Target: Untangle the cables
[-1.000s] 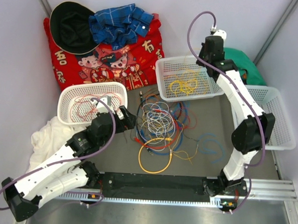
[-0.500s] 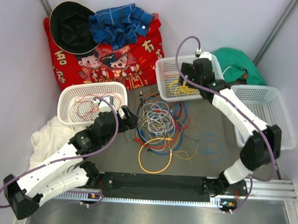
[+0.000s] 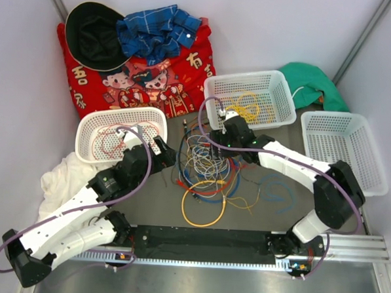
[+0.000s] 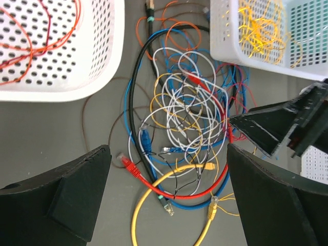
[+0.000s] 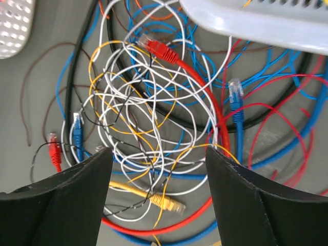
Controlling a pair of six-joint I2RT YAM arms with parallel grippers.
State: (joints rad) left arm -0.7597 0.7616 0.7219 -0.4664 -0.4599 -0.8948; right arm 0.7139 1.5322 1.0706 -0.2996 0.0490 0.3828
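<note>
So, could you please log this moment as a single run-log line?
left gripper: open, beside cables | right gripper: open, over cables, nothing held | cables: tangled pile | yellow wires: in white basket

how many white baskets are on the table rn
3. The left basket sits far left and holds orange-red wires. The middle basket sits at the back and holds yellow wires. The right basket sits at the right edge. None seems hidden.
</note>
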